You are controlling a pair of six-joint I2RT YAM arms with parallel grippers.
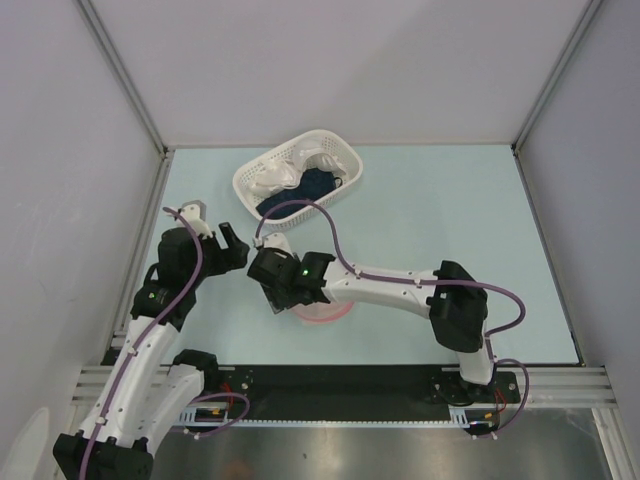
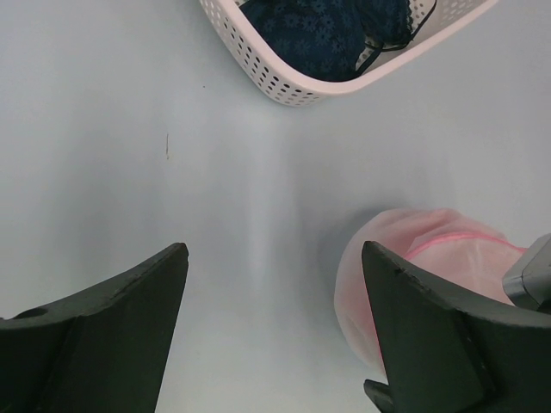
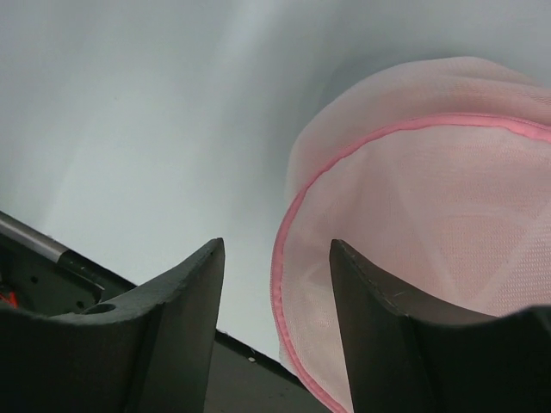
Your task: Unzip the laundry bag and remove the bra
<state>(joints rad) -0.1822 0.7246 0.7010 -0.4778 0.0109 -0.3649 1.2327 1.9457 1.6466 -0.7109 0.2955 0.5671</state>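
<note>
Laundry bag (image 1: 328,314) lies low in the middle of the overhead view, on the pale blue-green table (image 1: 450,220), mostly hidden beneath the wrist of the right arm, with only a pink crescent of it showing. In the right wrist view the bag fills the right half of the frame as a domed pouch of fine mesh, and its brighter pink zip edging curves down from the upper right to the bottom centre. The mesh reads pink all over, and I cannot tell the bra apart from it.

The right gripper (image 3: 275,248) has its jaws moderately parted. The finger on the right side of that frame stands in front of the mesh, the other finger stands over bare table, and the pink edging runs down through the gap between them. Nothing is clamped, and I cannot tell whether either finger touches the bag.

The left gripper (image 2: 275,251) is spread wide with only bare table between its fingers. In its view the bag sits at the lower right, partly behind the right-hand finger. A white lattice basket (image 2: 284,82) crosses the top of the same frame, well apart from the bag, with a dark blue cloth (image 2: 336,30) inside it. From overhead the basket sits above centre, holding a white cloth (image 1: 275,178) beside the dark one, and the left gripper hangs to the left of the bag and a little above it in the frame.
</note>
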